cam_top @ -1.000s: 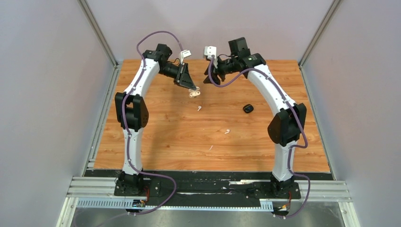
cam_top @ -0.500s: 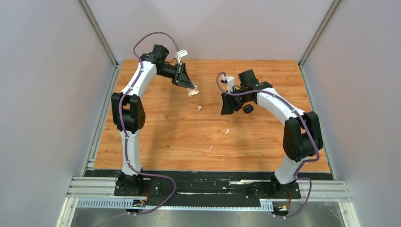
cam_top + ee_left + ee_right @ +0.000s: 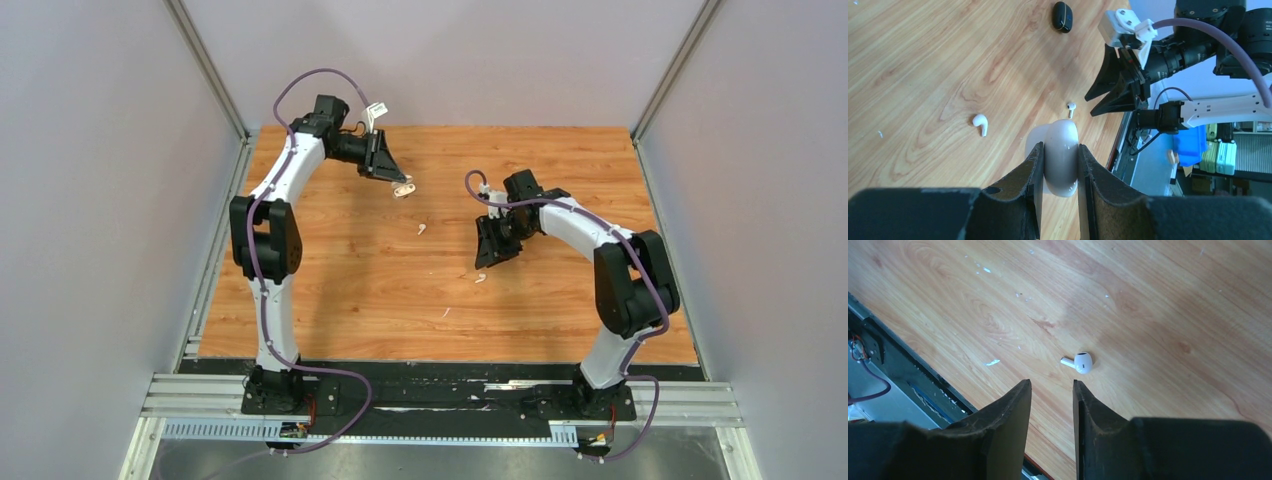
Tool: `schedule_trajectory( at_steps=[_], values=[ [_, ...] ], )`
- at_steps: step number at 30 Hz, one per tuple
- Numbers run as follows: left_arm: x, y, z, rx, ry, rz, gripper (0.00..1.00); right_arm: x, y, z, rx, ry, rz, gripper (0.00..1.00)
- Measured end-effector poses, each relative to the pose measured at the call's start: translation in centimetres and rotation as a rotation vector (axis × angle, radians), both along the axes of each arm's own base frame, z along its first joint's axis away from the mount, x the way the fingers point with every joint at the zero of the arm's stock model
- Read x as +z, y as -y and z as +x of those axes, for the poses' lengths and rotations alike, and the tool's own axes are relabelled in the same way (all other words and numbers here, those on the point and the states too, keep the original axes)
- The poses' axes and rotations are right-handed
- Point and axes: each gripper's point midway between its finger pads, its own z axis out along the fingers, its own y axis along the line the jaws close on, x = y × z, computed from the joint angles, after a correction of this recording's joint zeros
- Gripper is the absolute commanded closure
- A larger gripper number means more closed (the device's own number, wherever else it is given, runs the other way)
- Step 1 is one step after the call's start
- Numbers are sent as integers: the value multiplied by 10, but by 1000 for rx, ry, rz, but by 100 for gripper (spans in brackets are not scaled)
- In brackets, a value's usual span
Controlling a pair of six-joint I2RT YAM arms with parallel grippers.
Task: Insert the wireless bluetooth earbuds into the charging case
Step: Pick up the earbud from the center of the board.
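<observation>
My left gripper (image 3: pixel 398 182) is shut on a white charging case (image 3: pixel 405 189), held above the table at the back; in the left wrist view the case (image 3: pixel 1060 170) sits pinched between the pads (image 3: pixel 1034 165). One white earbud (image 3: pixel 421 229) lies mid-table, also visible in the left wrist view (image 3: pixel 980 123). A second white earbud (image 3: pixel 480 278) lies just ahead of my right gripper (image 3: pixel 493 258), which is open and empty; in the right wrist view this earbud (image 3: pixel 1082 362) is just beyond the fingertips (image 3: pixel 1052 385). No black earbuds show.
A closed black oval case (image 3: pixel 1062 16) lies on the wood; in the top view the right arm hides it. A flat white fleck (image 3: pixel 445 312) lies nearer the front, also seen in the right wrist view (image 3: pixel 993 362). The table's black front edge (image 3: pixel 908 375) is close.
My right arm has swung from the back toward the front, past the black case, and lowered over the second white earbud. My left gripper has drawn slightly back and left with the white case.
</observation>
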Motion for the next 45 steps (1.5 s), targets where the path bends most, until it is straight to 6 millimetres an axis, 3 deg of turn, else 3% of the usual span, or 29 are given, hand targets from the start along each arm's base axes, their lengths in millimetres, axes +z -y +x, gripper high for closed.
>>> schedule_trajectory(
  at_steps=[2, 5, 23, 29, 33, 38, 45],
  values=[
    [0, 0, 0, 3, -2, 0, 100, -6, 2, 0, -16, -17, -17, 55],
    [0, 0, -2, 7, -5, -1, 100, -14, 4, 0, -28, -34, -42, 53],
    [28, -6, -27, 50, 9, -46, 100, -50, 9, -9, -17, -87, -156, 65],
    [29, -11, -31, 64, 11, -61, 100, -52, 7, -3, -17, -85, -160, 69],
    [27, -14, -30, 71, 11, -63, 100, -52, 4, 2, -17, -80, -159, 78],
    [28, -14, -29, 73, 13, -67, 100, -52, 3, 4, -20, -80, -155, 69],
    [28, -14, -29, 71, 16, -71, 100, -52, 3, 3, -17, -79, -158, 74]
  ],
)
